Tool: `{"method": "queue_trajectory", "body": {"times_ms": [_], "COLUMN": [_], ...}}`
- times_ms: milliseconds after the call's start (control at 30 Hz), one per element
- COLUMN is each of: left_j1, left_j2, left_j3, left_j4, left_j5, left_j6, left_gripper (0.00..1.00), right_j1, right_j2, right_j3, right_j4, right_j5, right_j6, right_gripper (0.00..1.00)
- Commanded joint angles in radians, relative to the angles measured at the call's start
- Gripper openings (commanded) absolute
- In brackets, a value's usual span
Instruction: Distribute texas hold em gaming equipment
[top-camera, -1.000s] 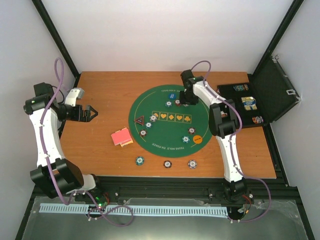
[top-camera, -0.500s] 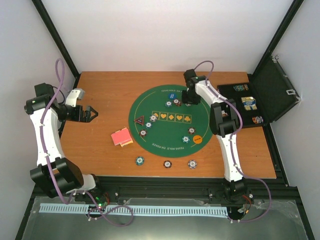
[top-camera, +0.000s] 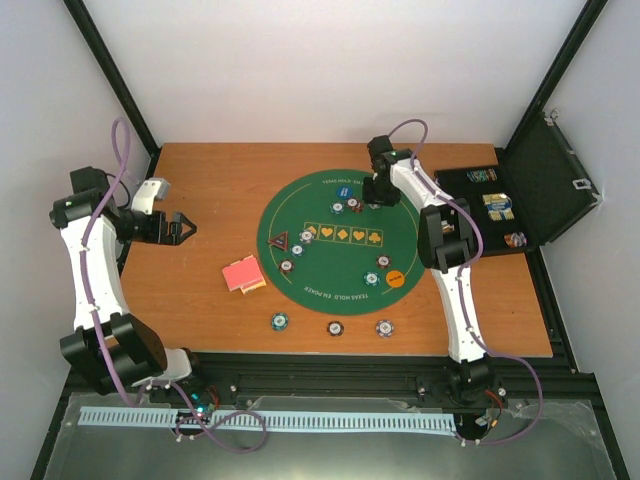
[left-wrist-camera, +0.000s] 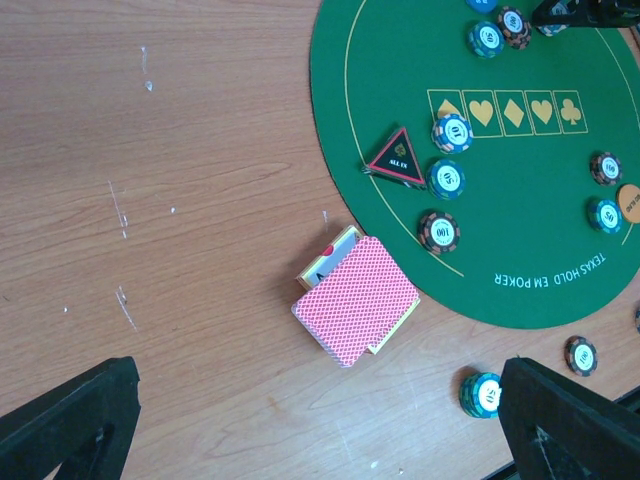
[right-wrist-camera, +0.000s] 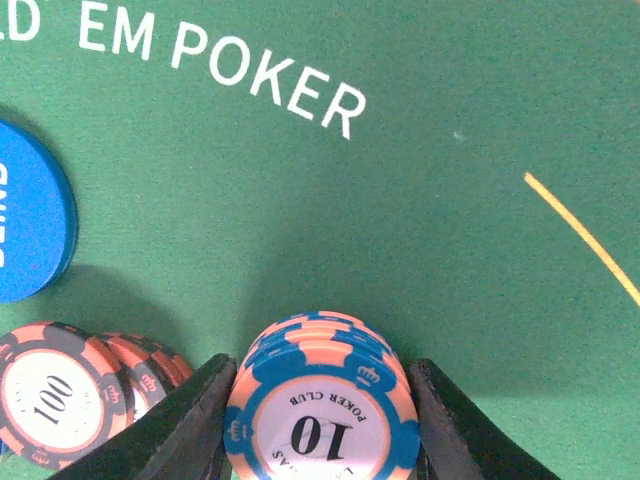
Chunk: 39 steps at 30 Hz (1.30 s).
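counter (top-camera: 200, 300) near edge: three poker chips (top-camera: 335, 327) in a row off the mat (top-camera: 330, 290), likely player shares | left of centre: card deck (left-wrist-camera: 355, 298), undealt | left edge: left gripper (top-camera: 183, 228) spread open, empty, apparently idle | toward far edge: right gripper (right-wrist-camera: 320, 425) clamped on 10-chip stack (right-wrist-camera: 320, 395) on the mat, probably to place it
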Motion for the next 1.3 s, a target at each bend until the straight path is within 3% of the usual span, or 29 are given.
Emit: {"method": "queue_trajectory", "body": {"times_ms": [0, 167, 267, 400, 567, 867, 1033, 1267], "left_j1": [0.0, 0.0, 0.001, 0.0, 0.0, 0.0, 0.0, 0.0], "left_j2": [0.006, 0.01, 0.008, 0.006, 0.004, -0.005, -0.016, -0.027], "left_j3": [0.002, 0.011, 0.01, 0.004, 0.006, 0.02, -0.001, -0.036], "left_j4": [0.021, 0.017, 0.017, 0.016, 0.015, -0.006, 0.001, -0.002], "left_j5": [0.004, 0.007, 0.005, 0.003, -0.005, 0.024, 0.025, 0.025], "left_j6": [0.019, 0.017, 0.015, 0.013, 0.009, 0.002, 0.005, 0.034], "left_gripper": [1.0, 1.0, 1.0, 1.0, 1.0, 1.0, 1.0, 1.0], "right_j1": [-0.006, -0.006, -0.006, -0.004, 0.063, 0.374, 0.533, 0.636], "right_j2": [0.032, 0.014, -0.03, -0.133, -0.463, -1.001, -1.158, -1.233], "right_j3": [0.045, 0.046, 0.054, 0.022, -0.373, -1.093, -1.317, -1.462], "right_j4": [-0.026, -0.037, -0.047, -0.08, 0.037, 0.166, 0.166, 0.183], "right_j5": [-0.002, 0.009, 0.028, 0.054, 0.132, 0.237, 0.243, 0.218], "right_j6": [-0.008, -0.004, -0.002, 0.0, 0.023, 0.268, 0.469, 0.59], "right_gripper": [0.37, 0.63, 0.71, 0.73, 0.8, 0.83, 0.86, 0.87]}}
